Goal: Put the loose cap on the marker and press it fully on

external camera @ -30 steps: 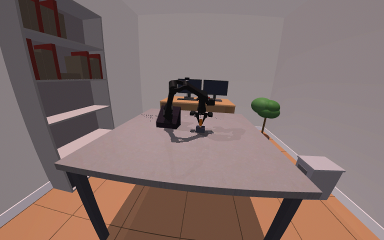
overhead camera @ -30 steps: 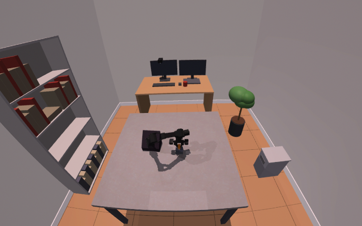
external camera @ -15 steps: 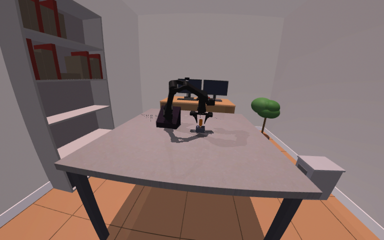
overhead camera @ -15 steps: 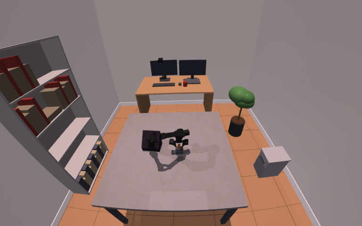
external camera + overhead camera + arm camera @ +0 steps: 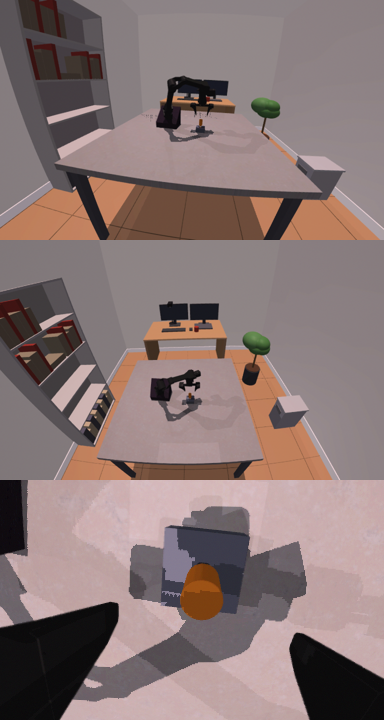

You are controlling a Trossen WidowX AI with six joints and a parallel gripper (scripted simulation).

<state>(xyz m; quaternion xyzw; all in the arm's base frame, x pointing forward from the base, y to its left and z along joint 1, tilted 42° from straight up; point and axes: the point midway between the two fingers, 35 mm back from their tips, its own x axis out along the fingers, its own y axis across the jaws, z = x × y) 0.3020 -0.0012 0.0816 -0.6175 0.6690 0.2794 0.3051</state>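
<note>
The orange cap (image 5: pixel 189 395) (image 5: pixel 200 122) (image 5: pixel 201 591) sits on top of the marker, which stands upright in the dark holder block (image 5: pixel 190 401) (image 5: pixel 200 129) (image 5: pixel 227 550) near the middle of the table. The marker's body is hidden under the cap. My gripper (image 5: pixel 189 386) (image 5: pixel 201 112) (image 5: pixel 205 626) is open and empty. It hangs above the cap, clear of it, with the fingers spread wide to either side in the wrist view.
The arm's dark base (image 5: pixel 160 389) (image 5: pixel 168 118) stands on the grey table (image 5: pixel 141 438) (image 5: pixel 141 158) left of the holder block. A bookshelf (image 5: pixel 42 358) stands to the left, a desk with monitors (image 5: pixel 185 333) behind, a plant (image 5: pixel 254 353) and a grey box (image 5: pixel 287 411) to the right.
</note>
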